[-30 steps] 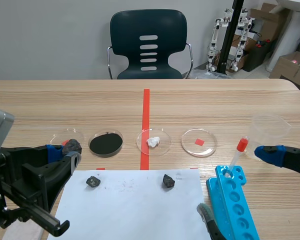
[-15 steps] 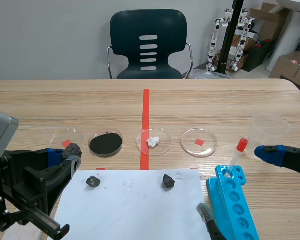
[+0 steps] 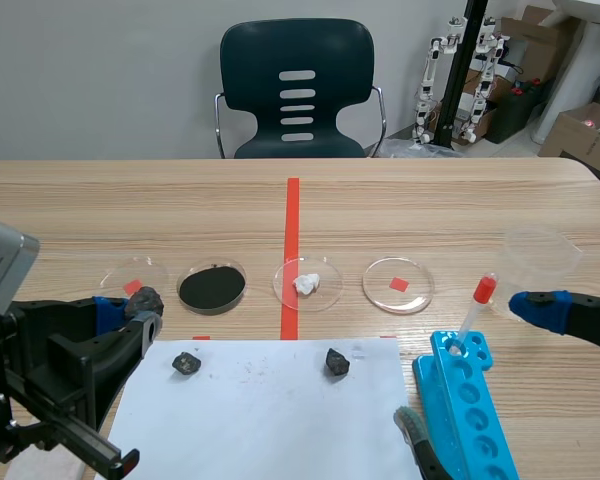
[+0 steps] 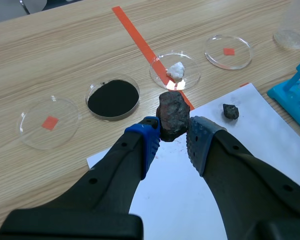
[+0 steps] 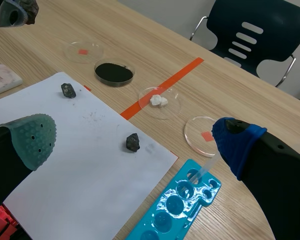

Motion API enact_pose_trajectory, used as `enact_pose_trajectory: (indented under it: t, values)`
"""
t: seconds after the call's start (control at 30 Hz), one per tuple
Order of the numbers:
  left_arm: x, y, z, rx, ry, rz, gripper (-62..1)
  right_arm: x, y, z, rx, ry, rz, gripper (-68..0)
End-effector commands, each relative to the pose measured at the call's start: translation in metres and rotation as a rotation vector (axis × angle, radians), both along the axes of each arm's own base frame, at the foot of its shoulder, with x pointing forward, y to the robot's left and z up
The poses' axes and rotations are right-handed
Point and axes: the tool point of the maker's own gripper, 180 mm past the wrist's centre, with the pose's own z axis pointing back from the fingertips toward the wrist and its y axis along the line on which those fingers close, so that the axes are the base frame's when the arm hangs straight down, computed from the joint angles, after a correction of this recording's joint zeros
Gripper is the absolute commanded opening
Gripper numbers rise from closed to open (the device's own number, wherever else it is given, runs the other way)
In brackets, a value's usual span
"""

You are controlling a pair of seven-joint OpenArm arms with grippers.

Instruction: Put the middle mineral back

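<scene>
My left gripper [image 4: 172,134] is closed tight on the dark mineral [image 4: 173,114], holding it above the paper's [image 3: 270,420] left edge. My right gripper [image 5: 132,137] gapes wide and holds nothing. I judge this to be the carrying step. Next I need to swing to the gap between the left rock [image 3: 187,362] and the right rock [image 3: 337,362], lower gently, then let go.

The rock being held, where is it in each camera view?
Scene view: rock, low left, beside the black powder dish.
Left wrist view: rock clamped in the left gripper.
Right wrist view: rock past the paper, in the left gripper.
Shared landmark: that dish.
</scene>
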Motion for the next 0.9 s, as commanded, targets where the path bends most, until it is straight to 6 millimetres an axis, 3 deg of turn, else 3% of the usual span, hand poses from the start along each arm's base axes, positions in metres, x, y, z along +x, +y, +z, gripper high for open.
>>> enact_pose_trajectory:
  t: [0.0, 0.13, 0.4, 0.63, 0.87]
  values:
    - [0.007, 0.0, 0.005, 0.011, -0.004, 0.001, -47.9, 0.005, 0.001, 0.013, 0.02, -0.042, -0.003, 0.4]
    - [0.01, 0.005, -0.01, 0.066, 0.091, 0.01, -47.9, 0.005, 0.001, 0.012, 0.02, -0.042, -0.003, 0.4]
    - [0.027, 0.006, -0.021, 0.089, 0.209, 0.071, -47.9, 0.005, 0.001, 0.013, 0.02, -0.042, -0.003, 0.4]
    - [0.039, -0.014, -0.026, 0.021, 0.309, 0.083, -47.9, 0.005, 0.001, 0.012, 0.02, -0.042, -0.003, 0.4]
    - [0.047, -0.028, -0.048, 0.042, 0.425, 0.109, -47.9, 0.005, 0.001, 0.012, 0.02, -0.042, -0.003, 0.4]
